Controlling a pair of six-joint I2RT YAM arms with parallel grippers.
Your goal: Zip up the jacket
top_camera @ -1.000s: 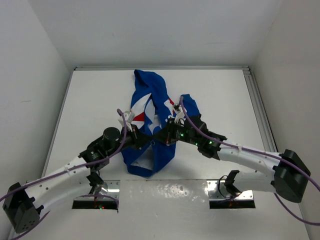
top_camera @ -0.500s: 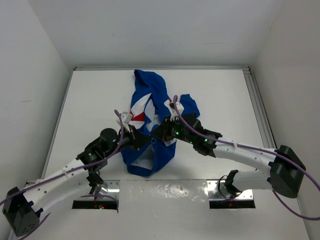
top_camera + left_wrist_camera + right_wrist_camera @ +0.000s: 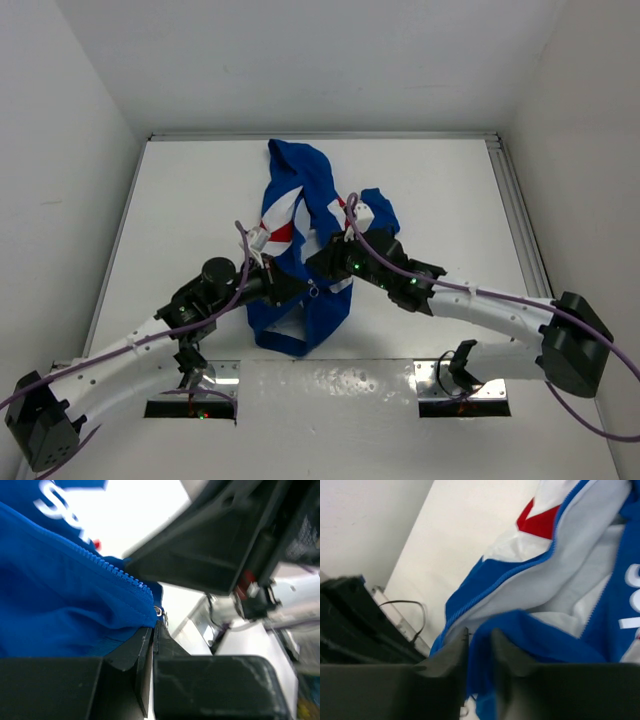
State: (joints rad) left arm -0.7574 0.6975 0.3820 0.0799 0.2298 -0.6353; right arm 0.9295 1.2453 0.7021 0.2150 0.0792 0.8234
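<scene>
The blue jacket with red and white panels lies unzipped in the middle of the table, its hem toward the arms. My left gripper is shut on the hem at the foot of the zipper. In the left wrist view the zipper teeth end just above the pinched fingertips, beside a small metal ring. My right gripper sits over the other front edge. Its fingers stand apart, with a fold of blue jacket fabric lying between them over the pale lining.
The right arm's black body hangs close over the left gripper. A metal rail runs along the table's right edge. White walls close in the left, back and right. Two mounting plates sit at the near edge.
The right gripper's jaws have parted from shut, loosening on the blue fold. The left gripper has barely moved, the hem still pinched.
</scene>
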